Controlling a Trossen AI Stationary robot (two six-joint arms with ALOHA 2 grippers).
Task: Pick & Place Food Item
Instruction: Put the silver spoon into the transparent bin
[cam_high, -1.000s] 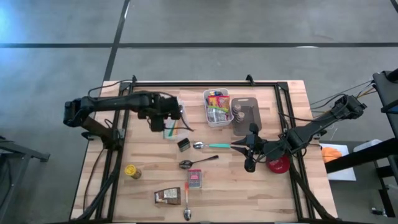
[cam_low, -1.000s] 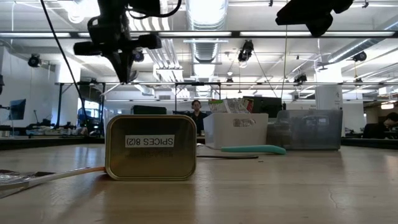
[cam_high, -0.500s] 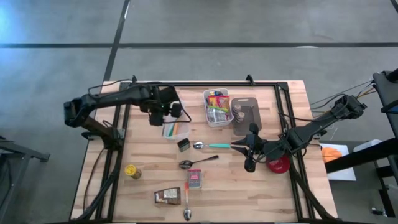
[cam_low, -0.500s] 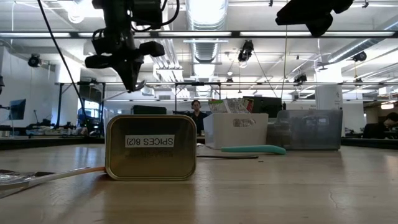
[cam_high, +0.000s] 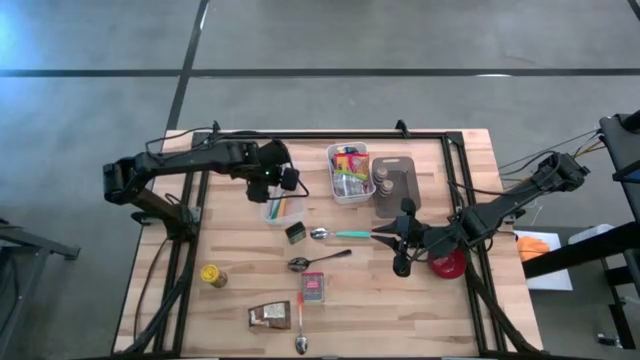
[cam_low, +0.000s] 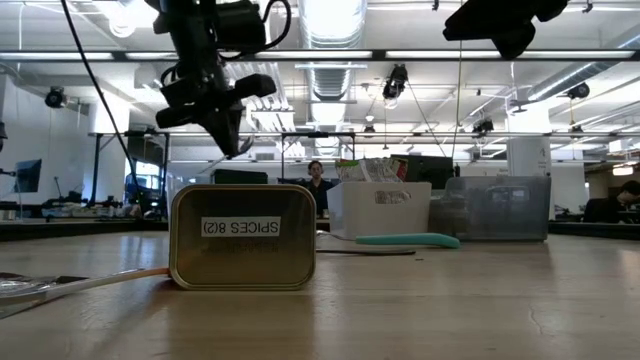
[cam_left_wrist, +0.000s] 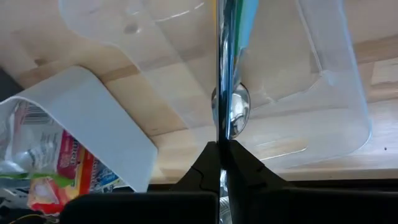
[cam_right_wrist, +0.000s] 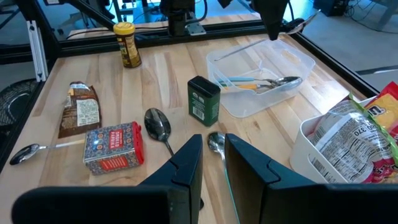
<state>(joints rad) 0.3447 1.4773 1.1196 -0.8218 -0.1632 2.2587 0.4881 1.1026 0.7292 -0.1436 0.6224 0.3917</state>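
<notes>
– Left gripper (cam_left_wrist: 222, 149) clamped tight on a spoon (cam_left_wrist: 230, 115), folks! In the wrist view the handle runs straight out between the two fingers and the bowl sits mostly hidden behind them.

– And right under it?

– Clear tray (cam_left_wrist: 329, 74), hanging directly below the spoon, with bare wood showing through its floor. From the right wrist camera you can see other cutlery (cam_right_wrist: 273, 83) already lying in there.

– So how should this drop go, in your book?

– My call: come down low before letting go, so the spoon slides in rather than bounces. Line the handle up with the tray's long side and keep clear of the rim.

– Task says food, though.

– It does, and that's a spoon. The food is a step farther out: snack packets (cam_left_wrist: 37, 155) in the white bin (cam_left_wrist: 106, 124) just beside the tray. The bin wall is close, so I'd watch the elbow room on that side.

– And the other arm?

– Right gripper (cam_right_wrist: 213, 142) waits well apart, across the table, fingers a narrow gap apart and holding nothing. A green tin (cam_right_wrist: 203, 98) stands between it and the tray.
</notes>
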